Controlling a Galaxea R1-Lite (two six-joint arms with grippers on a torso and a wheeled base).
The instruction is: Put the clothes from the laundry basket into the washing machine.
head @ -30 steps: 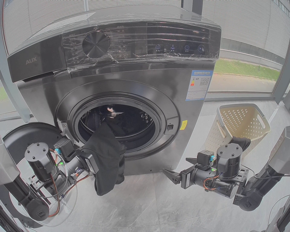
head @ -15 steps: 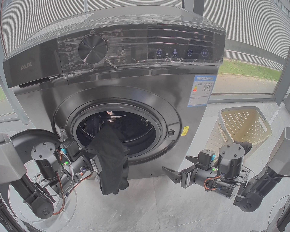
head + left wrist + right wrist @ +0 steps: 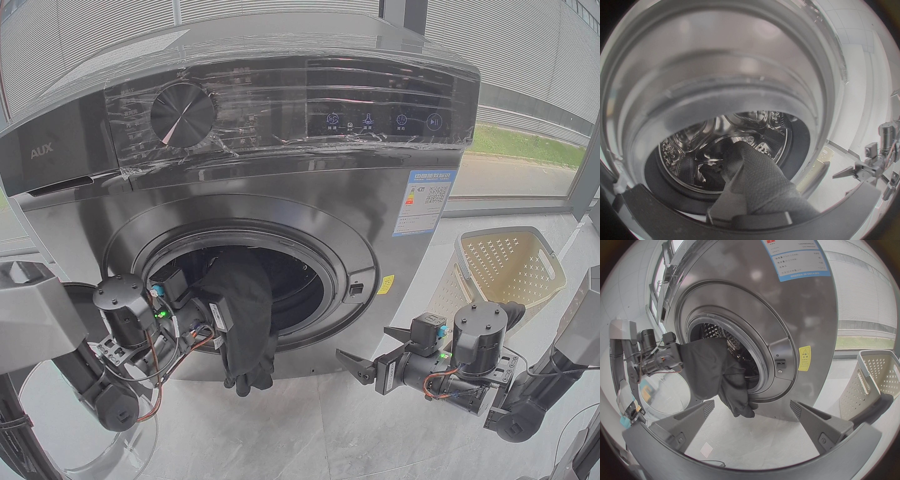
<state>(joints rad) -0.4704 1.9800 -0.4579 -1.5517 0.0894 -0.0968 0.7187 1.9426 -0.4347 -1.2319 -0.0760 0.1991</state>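
Black garment [image 3: 247, 312] hangs from the clenched left gripper [image 3: 217, 315] at the washing machine [image 3: 262, 187] mouth, partly inside the drum [image 3: 693, 147], where more dark fabric [image 3: 708, 178] lies. Right gripper [image 3: 361, 341] hovers spread, empty. Cream laundry basket [image 3: 500, 256] carries dark cloth [image 3: 512, 311] over its rim. Grey tiled floor [image 3: 312, 425]; windows [image 3: 531, 94] behind.

Garment [image 3: 247, 306] hangs over the washing machine [image 3: 281, 187] mouth, laundry basket [image 3: 509, 262] to its right.
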